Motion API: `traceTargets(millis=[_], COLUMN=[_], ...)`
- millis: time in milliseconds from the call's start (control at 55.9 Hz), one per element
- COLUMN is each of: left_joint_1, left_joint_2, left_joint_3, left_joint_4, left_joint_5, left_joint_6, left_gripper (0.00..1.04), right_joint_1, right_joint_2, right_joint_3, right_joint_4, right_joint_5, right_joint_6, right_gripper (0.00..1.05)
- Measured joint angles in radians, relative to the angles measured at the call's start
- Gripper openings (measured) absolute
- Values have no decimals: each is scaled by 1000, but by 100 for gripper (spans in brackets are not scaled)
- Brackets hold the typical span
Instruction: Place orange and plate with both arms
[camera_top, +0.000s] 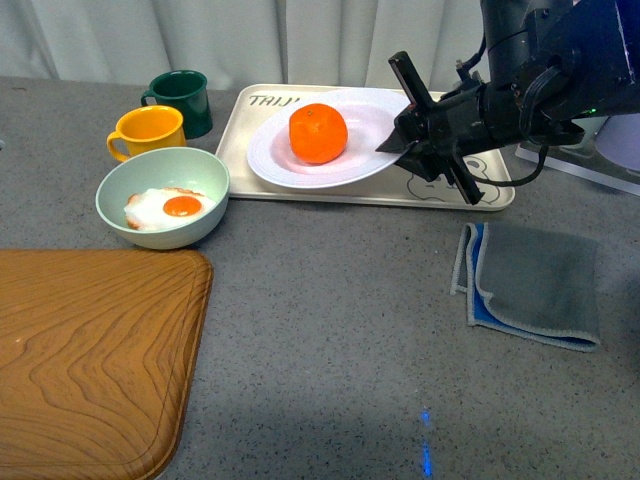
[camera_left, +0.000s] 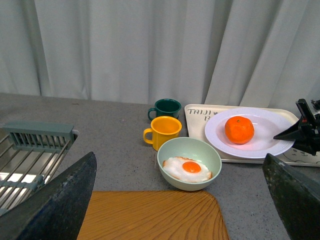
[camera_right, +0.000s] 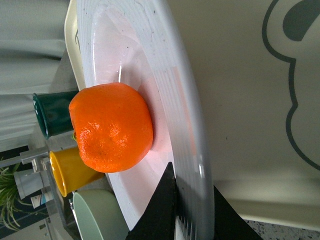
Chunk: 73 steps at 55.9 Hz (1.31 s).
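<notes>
The orange (camera_top: 318, 133) sits in the white plate (camera_top: 275, 160), which lies over the cream tray at the back. My right gripper (camera_top: 405, 135) is shut on the plate's right rim, one finger above and one below. The right wrist view shows the fingers clamped on the ridged rim (camera_right: 175, 100), with the orange (camera_right: 111, 127) beside the gripper (camera_right: 192, 200). My left gripper (camera_left: 177, 200) is open and empty, well back from the table things. It is out of the front view. From it I see the orange (camera_left: 239, 129) and the plate (camera_left: 265, 135).
The tray (camera_top: 470, 195) has a bear drawing. A pale green bowl (camera_top: 163, 197) with a fried egg, a yellow mug (camera_top: 148, 131) and a dark green mug (camera_top: 182, 100) stand left of it. A wooden board (camera_top: 90, 350) lies front left, a grey cloth (camera_top: 535, 280) right, a dish rack (camera_left: 30, 150) far left.
</notes>
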Motion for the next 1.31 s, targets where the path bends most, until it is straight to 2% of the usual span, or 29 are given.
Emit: traceTargets(millis=[340, 393, 447, 536, 590, 733, 822, 894, 965, 1001, 1091, 1234, 1305], left_joint_1=[0, 0, 0, 0, 0, 0, 0, 0, 0, 0, 0, 0, 0], left_joint_2=[0, 0, 0, 0, 0, 0, 0, 0, 0, 0, 0, 0, 0], left_joint_3=[0, 0, 0, 0, 0, 0, 0, 0, 0, 0, 0, 0, 0], left_joint_4=[0, 0, 0, 0, 0, 0, 0, 0, 0, 0, 0, 0, 0], left_joint_5=[0, 0, 0, 0, 0, 0, 0, 0, 1, -2, -2, -1, 0], left_joint_6=[0, 0, 0, 0, 0, 0, 0, 0, 0, 0, 0, 0, 0], left_gripper=[98, 98, 98, 98, 98, 98, 98, 98, 98, 98, 98, 98, 98], right_joint_1=[-2, -8, -11, -16, -16, -18, -10, -2, -5, -17, -41, -75, -92], right_joint_2=[-12, -28, -48, -89, -125, -227, -283, -300, -320, -353, -444, -588, -650], right_joint_3=[-34, -57, -73, -103, -126, -207, -286, -428, -576, -686, -820, -962, -1054], right_joint_4=[2, 8, 6, 6, 1, 14, 93, 451, 752, 928, 1086, 1143, 1151], right_joint_5=[39, 51, 72, 105, 145, 211, 301, 532, 636, 647, 642, 619, 603], right_joint_6=[-56, -82, -114, -174, -221, -371, -494, -665, -814, -885, -943, -978, -987], right_gripper=[57, 70, 79, 93, 97, 95, 94, 82, 71, 62, 48, 27, 12])
